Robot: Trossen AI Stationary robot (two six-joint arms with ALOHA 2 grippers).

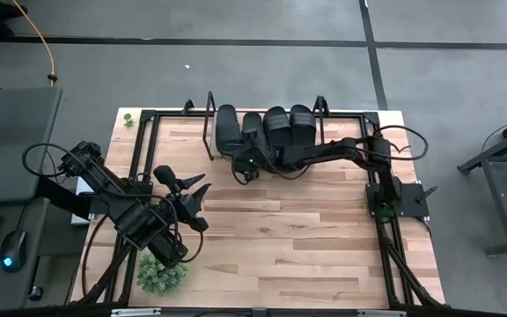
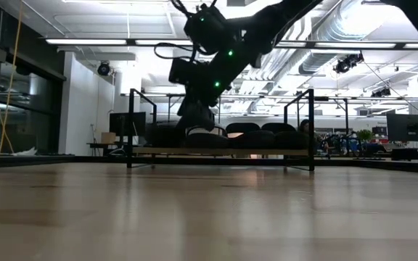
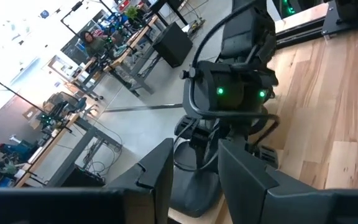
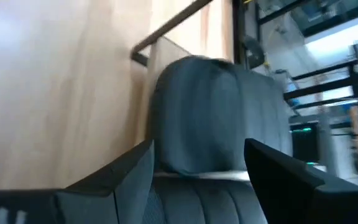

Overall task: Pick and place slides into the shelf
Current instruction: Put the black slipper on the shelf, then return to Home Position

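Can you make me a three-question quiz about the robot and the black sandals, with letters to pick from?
1. Where are the slides?
A. in a row on the shelf
B. by the green plant
C. on the floor

2. How many slides are there?
A. two
B. four
C. six

3. What is the right gripper doing?
A. squeezing a plant
B. resting far from the shelf
C. open at the leftmost slide

Answers:
1 A, the high view shows them side by side on the shelf at the table's far edge.
2 B, four black shapes sit in the row.
3 C, its wrist view shows the fingers spread either side of that slide.
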